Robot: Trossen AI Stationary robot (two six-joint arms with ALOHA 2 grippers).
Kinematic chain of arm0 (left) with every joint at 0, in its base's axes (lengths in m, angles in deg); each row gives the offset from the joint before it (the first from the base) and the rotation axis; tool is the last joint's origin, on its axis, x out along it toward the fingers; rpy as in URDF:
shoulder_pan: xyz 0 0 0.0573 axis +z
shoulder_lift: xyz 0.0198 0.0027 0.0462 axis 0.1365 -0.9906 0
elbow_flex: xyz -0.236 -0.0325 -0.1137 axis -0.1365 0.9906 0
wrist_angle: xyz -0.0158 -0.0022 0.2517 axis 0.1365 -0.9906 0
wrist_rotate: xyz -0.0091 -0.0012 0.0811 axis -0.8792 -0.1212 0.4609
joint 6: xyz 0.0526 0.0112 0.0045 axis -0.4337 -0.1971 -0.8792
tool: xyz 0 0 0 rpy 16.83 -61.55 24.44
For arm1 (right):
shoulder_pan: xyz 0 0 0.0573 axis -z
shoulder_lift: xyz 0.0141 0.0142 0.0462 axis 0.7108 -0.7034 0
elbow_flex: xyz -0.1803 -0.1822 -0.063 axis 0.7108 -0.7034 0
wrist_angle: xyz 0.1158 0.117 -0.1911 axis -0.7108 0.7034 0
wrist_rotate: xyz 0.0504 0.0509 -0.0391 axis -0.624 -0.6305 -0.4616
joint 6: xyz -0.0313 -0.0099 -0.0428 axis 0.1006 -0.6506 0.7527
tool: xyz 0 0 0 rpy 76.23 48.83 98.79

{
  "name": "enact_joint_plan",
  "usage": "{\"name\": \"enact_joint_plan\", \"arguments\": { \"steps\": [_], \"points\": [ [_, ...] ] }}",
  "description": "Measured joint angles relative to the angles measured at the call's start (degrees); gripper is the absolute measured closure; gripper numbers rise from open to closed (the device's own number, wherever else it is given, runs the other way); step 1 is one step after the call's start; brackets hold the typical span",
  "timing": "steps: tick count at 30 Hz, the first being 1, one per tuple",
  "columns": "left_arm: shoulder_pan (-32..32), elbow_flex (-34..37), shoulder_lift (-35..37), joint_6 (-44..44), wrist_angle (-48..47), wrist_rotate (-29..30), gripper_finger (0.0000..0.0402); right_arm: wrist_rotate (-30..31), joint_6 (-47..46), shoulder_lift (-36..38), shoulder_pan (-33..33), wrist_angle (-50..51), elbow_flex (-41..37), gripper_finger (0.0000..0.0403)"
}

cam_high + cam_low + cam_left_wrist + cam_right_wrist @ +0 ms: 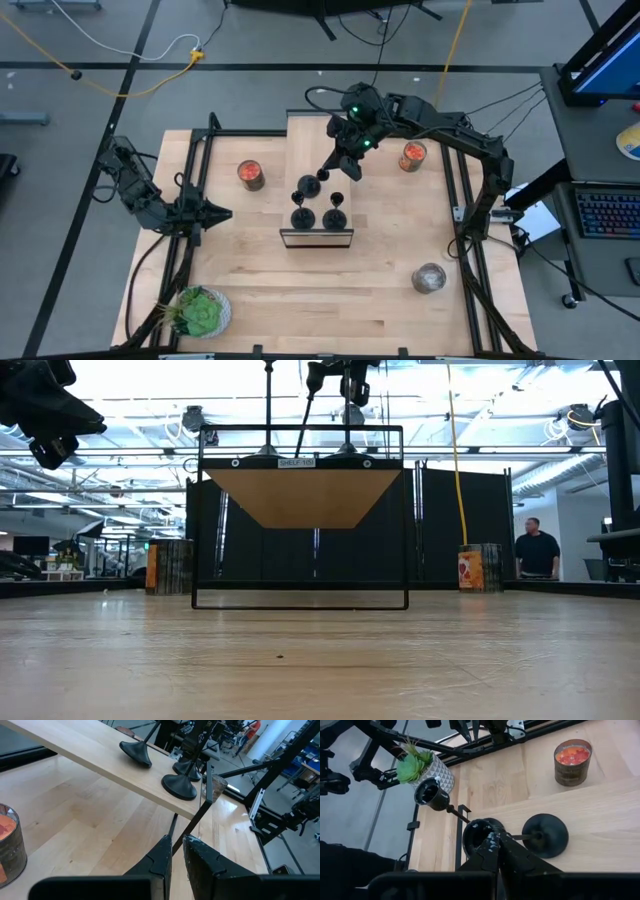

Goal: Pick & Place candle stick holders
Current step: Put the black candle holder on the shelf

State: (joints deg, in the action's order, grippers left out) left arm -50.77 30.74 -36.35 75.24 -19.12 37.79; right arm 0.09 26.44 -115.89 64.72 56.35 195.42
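Observation:
Three black candle stick holders stand on a raised wooden shelf (305,140) at the table's middle. Two stand upright on their round bases near the shelf's front edge (303,218) (335,213). The third (310,185) leans, its stem rising toward my right gripper (337,172), which is shut on its cup. In the low view its slanted stem (308,415) runs up from the shelf top. My left gripper (225,213) hovers slightly open and empty over the table's left edge, pointing at the shelf. My right gripper is shut on the cup (477,834) at the top of the leaning holder, its fingertips (492,845) at the cup's rim; the fingers hide the exact contact. They come from above, slanting down from the far right. The holder tilts, its base (545,835) on the shelf.
Two glass jars with red-orange contents stand at the far left (250,175) and far right (413,156). A clear greyish jar (429,278) stands at the near right, and a potted plant (200,312) at the near left corner. A person (535,550) stands in the room behind.

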Motion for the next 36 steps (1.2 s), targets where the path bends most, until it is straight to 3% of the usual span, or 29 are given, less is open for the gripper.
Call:
{"name": "enact_joint_plan", "arguments": {
  "steps": [12, 21, 25, 28, 32, 36],
  "points": [
    [0.01, 0.00, -0.01, 0.01, -0.01, 0.00, 0.0348, 0.00, -0.77, 0.00, 0.07, -0.31, 0.00, 0.0402],
    [0.01, 0.00, -0.01, 0.02, 0.14, 0.08, 0.0348, 0.16, 0.48, -0.01, 0.93, -5.84, 0.00, 0.0402],
    [-0.01, 0.00, -0.02, 0.02, 0.69, 2.22, 0.0348, 0.24, 0.50, 0.00, 1.66, -6.88, 0.00, 0.0403],
    [-0.01, 0.00, -0.02, -0.08, 3.71, 7.22, 0.0348, 0.26, 0.50, 0.00, 1.71, -7.82, 0.00, 0.0403],
    [0.01, 0.00, -0.30, -9.04, 13.28, 15.43, 0.0348, 0.25, 0.55, 0.00, 1.89, -7.02, 0.00, 0.0403],
    [1.37, 0.00, -2.37, -25.58, 26.63, 16.83, 0.0348, 2.08, 2.54, 0.33, 2.30, -4.61, 0.00, 0.0403]
  ]
}}
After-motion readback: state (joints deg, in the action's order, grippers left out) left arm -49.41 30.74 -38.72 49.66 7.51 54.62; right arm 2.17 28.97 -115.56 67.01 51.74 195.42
